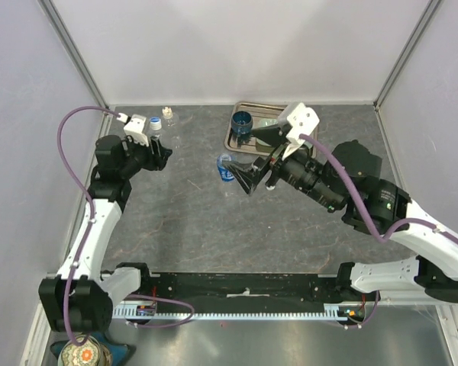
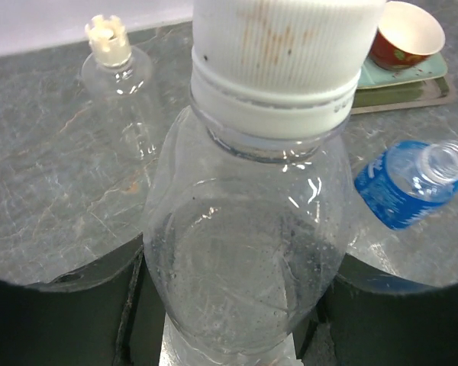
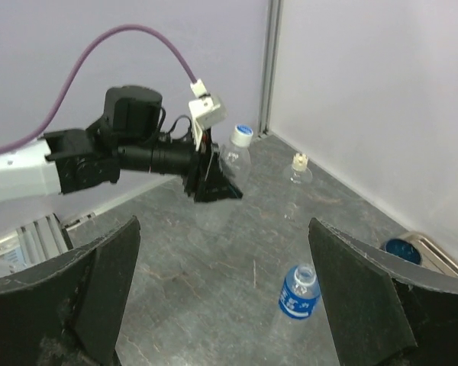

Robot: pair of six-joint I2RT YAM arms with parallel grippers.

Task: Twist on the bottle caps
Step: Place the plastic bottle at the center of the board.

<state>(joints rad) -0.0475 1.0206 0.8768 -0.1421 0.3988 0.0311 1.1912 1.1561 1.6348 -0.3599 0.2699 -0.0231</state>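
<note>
**A:** Entry one: the clear bottle (image 2: 244,252)?
**B:** Far left of the table (image 1: 214,229), raised. The left jaws are clamped on its body. Long axis roughly upright, and a white cap (image 2: 286,53) sits on the neck.

**A:** Entry two?
**B:** A second clear bottle (image 2: 118,80), standing just beyond the first, with a cream cap (image 2: 108,38) on top.

**A:** Entry three?
**B:** A blue-label bottle (image 3: 296,293), centre table, neck open. It stands upright. No loose cap is in view.

**A:** Right jaws?
**B:** Spread wide, holding nothing.

**A:** Governing relation?
**B:** The uncapped bottle stands just left of the right jaws and roughly level with them. It is well apart from the left arm, so the right arm looks better placed to reach it.

**A:** Sundries?
**B:** A tray (image 1: 233,142) at far centre, carrying a dark blue cup (image 1: 242,122) and a bowl (image 2: 408,34).
</note>
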